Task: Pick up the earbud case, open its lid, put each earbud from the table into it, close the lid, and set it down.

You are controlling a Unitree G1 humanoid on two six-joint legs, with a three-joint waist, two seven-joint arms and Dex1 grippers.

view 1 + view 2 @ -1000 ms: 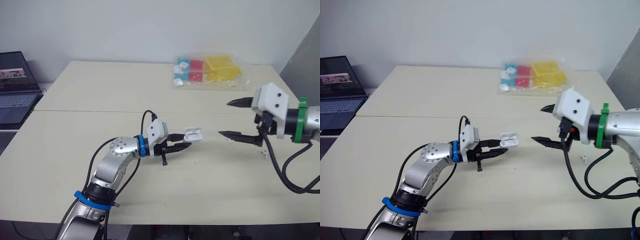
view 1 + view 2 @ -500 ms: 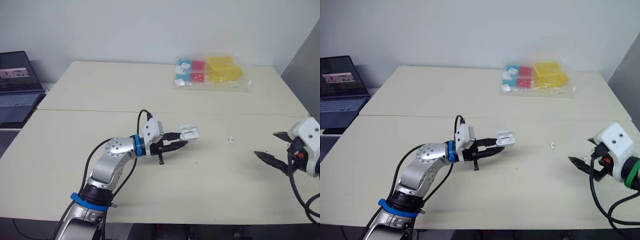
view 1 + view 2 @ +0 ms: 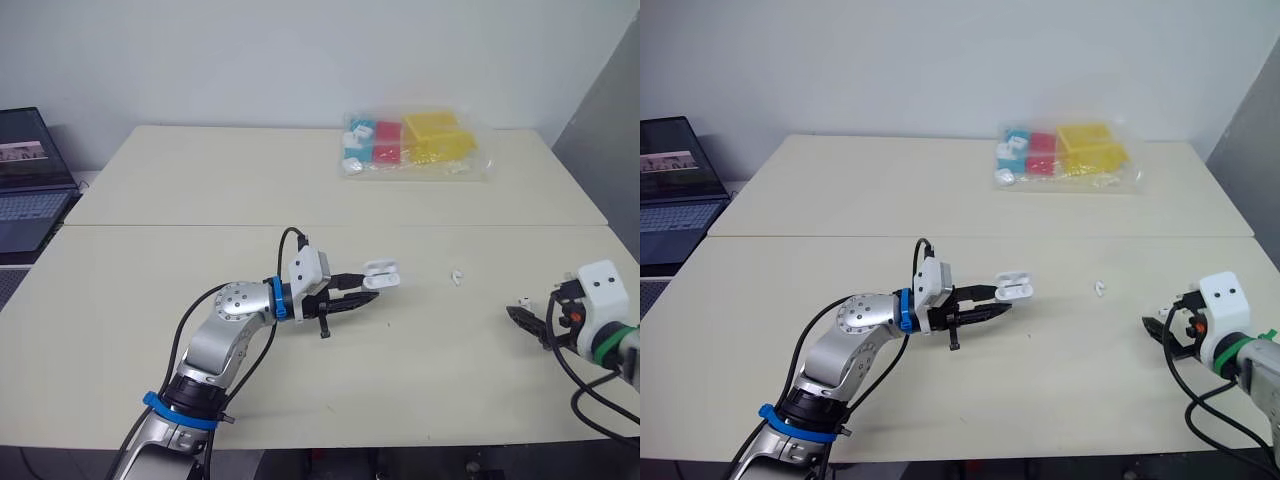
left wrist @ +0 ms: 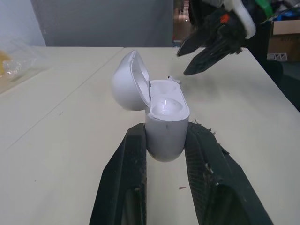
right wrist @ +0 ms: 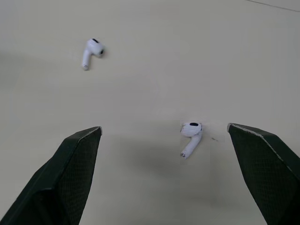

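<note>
The left pincer (image 4: 166, 130) is closed on the lower body of the white earbud case (image 4: 165, 105) and holds it near the middle of the table (image 3: 180, 180), with the lid of the case swung open. One earbud (image 3: 456, 276) lies on the table at 3 o'clock from the case, well apart from it. The second earbud (image 5: 191, 135) lies further toward 3 o'clock, between the widely spread fingers of the right pincer (image 5: 164, 127), which grips nothing
</note>
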